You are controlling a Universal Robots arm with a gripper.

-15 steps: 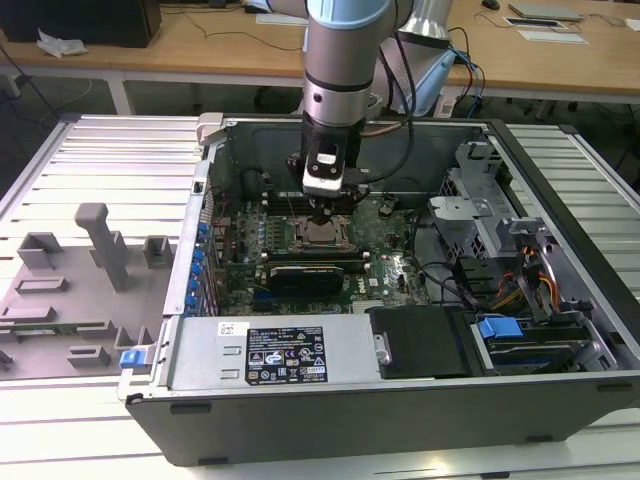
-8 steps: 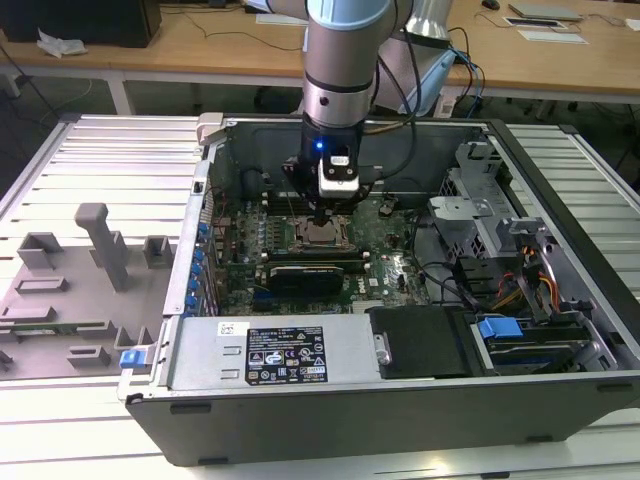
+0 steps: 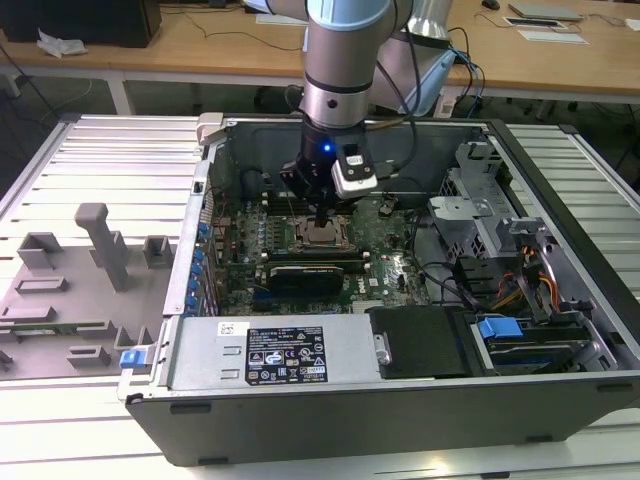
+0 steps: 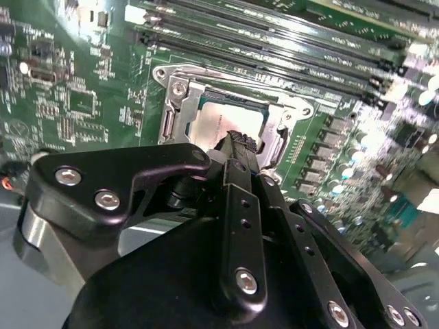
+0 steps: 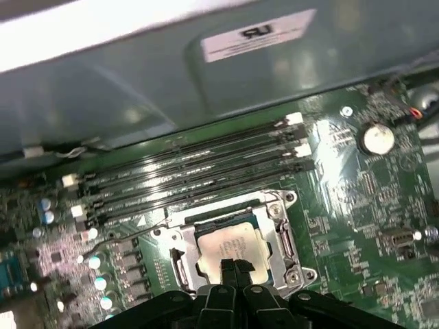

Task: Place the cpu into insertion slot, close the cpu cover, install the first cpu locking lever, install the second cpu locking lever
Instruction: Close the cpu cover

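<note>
Black gripper [image 5: 233, 266], fingers pressed together, pointed at the silvery-beige square cpu [image 5: 221, 244] inside the silver-edged insertion slot [image 5: 218, 220]; white case label [image 5: 257, 35] illegible.

Silvery cpu [image 5: 230, 245] flat in insertion slot [image 5: 221, 218] w/ cpu cover [image 5: 285, 234] down.

Worktable [image 3: 90, 150] of pale grey metal slats spans the near ground. Grey moulded fixture tray [image 3: 70, 290] lies on it at the exterior view's left. Far side: long wooden desk [image 3: 200, 45] w/ white leg [image 3: 120, 95], dark floor [image 3: 40, 105] beneath. On desk: black box [image 3: 90, 18] far left, papers [image 3: 545, 20] far right. Even light, soft sheen on slats.
</note>
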